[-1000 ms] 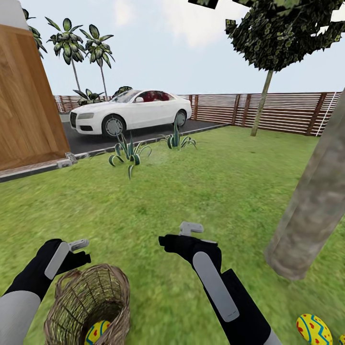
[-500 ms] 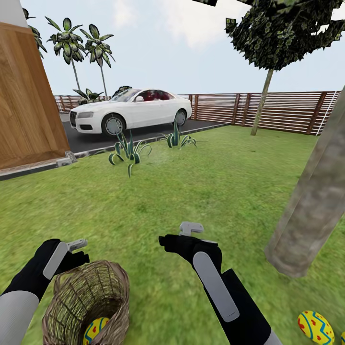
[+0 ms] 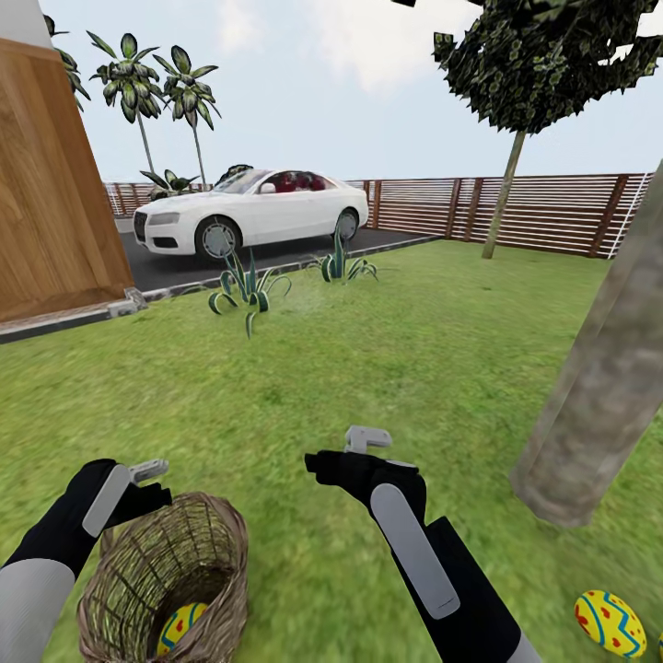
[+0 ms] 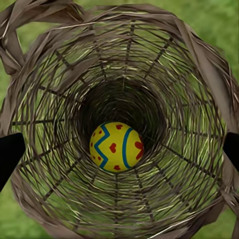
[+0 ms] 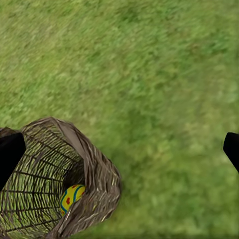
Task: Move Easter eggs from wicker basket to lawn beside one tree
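The wicker basket (image 3: pixel 138 562) stands upright on the lawn (image 3: pixel 368 368) at the lower left, its mouth facing up. One yellow Easter egg (image 3: pixel 181 626) rests deep inside it, and the same egg (image 4: pixel 116 146) shows in the left wrist view. My left gripper (image 3: pixel 145 471) hovers just above the basket's rim, open, its fingertips (image 4: pixel 10 154) spread either side of the basket mouth. My right gripper (image 3: pixel 366 438) hangs open over bare grass to the basket's right. Another Easter egg (image 3: pixel 610 623) lies on the grass near the foot of the thick tree (image 3: pixel 599 387) at the right.
A white car (image 3: pixel 249 214) stands on the dark driveway beyond spiky plants (image 3: pixel 244 290). A wooden wall (image 3: pixel 55 184) rises at the left and a slat fence (image 3: pixel 552 214) closes the back. A thin-trunked tree (image 3: pixel 505 193) stands by the fence.
The whole picture has shifted slightly, so the camera moved. Both arms keep about the same pose, and the basket sits a little further left in view.
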Tool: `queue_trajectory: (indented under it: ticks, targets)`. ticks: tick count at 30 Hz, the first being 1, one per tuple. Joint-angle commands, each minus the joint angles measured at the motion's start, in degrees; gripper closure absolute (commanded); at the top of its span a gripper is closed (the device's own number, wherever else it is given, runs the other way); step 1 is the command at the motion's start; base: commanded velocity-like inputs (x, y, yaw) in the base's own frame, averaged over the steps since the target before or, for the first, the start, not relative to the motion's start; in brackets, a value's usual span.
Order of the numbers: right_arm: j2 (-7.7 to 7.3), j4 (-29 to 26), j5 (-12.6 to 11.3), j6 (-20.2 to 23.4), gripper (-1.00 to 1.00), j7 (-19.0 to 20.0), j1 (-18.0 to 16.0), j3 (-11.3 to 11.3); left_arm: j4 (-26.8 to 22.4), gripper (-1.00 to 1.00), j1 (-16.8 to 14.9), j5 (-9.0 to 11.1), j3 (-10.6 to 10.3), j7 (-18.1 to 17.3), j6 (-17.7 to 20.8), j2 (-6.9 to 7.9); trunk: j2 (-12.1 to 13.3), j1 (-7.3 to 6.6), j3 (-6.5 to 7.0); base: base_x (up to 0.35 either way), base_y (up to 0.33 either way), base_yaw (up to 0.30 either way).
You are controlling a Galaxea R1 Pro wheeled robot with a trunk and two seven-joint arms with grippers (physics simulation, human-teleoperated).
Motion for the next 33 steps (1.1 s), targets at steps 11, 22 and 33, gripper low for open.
queue_trajectory:
  ticks: [11, 22, 33]
  targets:
    - [0.01, -0.1, -0.5, 0.1, -1.0, -0.6, -0.1, 0.0, -0.1, -1.0, 0.0, 0.5, 0.0, 0.5, 0.2, 0.0, -4.5, 2.41, -2.04, 0.0, 0.0, 0.0]
    - [0.01, -0.1, -0.5, 0.1, -1.0, -0.6, -0.1, 0.1, -0.1, -1.0, 0.0, 0.5, 0.0, 0.5, 0.1, 0.0, -8.9, 4.83, -4.01, 0.0, 0.0, 0.0]
    - [-0.02, -0.1, -0.5, 0.1, -1.0, -0.6, -0.1, 0.0, -0.3, -1.0, 0.0, 0.5, 0.0, 0.5, 0.1, 0.0, -13.3, 7.25, -5.99, 0.0, 0.0, 0.0]
